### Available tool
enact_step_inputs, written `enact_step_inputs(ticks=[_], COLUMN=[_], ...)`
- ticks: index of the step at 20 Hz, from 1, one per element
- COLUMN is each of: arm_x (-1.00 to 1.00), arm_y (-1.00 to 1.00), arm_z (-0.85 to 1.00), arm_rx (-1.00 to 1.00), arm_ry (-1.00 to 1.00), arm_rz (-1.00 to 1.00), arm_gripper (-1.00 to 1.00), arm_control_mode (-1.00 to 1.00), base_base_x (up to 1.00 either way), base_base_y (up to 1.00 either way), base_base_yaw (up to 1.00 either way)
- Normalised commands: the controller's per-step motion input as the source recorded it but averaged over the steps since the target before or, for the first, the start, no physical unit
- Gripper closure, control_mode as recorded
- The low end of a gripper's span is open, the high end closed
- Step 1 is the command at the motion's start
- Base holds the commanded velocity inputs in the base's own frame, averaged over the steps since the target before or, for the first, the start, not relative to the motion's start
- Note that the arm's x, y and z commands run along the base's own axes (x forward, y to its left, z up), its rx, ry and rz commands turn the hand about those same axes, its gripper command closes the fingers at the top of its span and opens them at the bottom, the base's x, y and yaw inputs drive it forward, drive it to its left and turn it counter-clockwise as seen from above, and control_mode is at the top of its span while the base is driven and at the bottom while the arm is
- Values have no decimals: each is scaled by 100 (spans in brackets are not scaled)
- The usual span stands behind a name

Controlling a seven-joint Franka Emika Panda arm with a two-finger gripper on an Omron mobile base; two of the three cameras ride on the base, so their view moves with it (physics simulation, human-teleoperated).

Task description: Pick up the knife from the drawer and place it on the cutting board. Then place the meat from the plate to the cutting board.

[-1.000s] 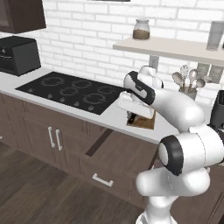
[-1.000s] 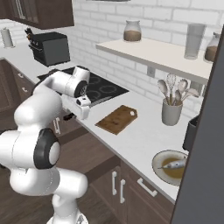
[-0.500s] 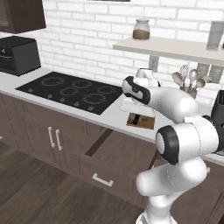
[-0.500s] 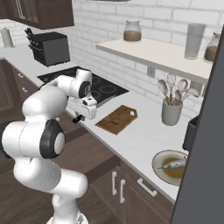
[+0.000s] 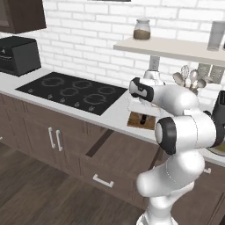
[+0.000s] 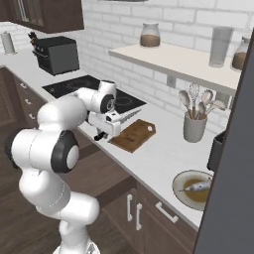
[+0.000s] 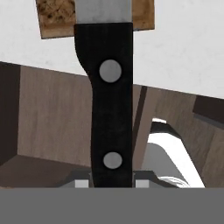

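My gripper is shut on the knife's black handle and holds it level above the counter's front edge. The silver blade points over the near end of the brown cutting board. In the left base view the gripper hangs just over the board. Below it the dark-brown drawer stands pulled out. In the hand view the drawer's inside lies beneath the handle. The grey-rimmed plate sits at the right of the counter with the meat on it.
A black cooktop lies left of the board. A utensil crock with whisk and spoons stands behind the board. A shelf with jars runs along the brick wall. A dark appliance stands near the plate.
The gripper has carried the knife a little further right, from the drawer side toward the cutting board. The arm's elbow has swung round meanwhile.
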Motion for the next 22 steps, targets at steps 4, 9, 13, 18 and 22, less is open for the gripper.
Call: enact_step_inputs(ticks=[4,9,13,18,22], arm_x=[43,36,31,42,58], arm_y=[-16,0,0,-14,-22], arm_z=[-27,-11,-14,-21,-30], arm_rx=[0,0,0,0,1], arm_ry=[2,0,0,2,4], arm_rz=[4,2,3,2,1], arm_gripper=[100,100,100,100,100], arm_control_mode=[-100,-100,-100,-100,-100], base_base_x=[0,0,0,0,0], base_base_y=[0,0,0,0,0], base_base_yaw=[0,0,0,0,0])
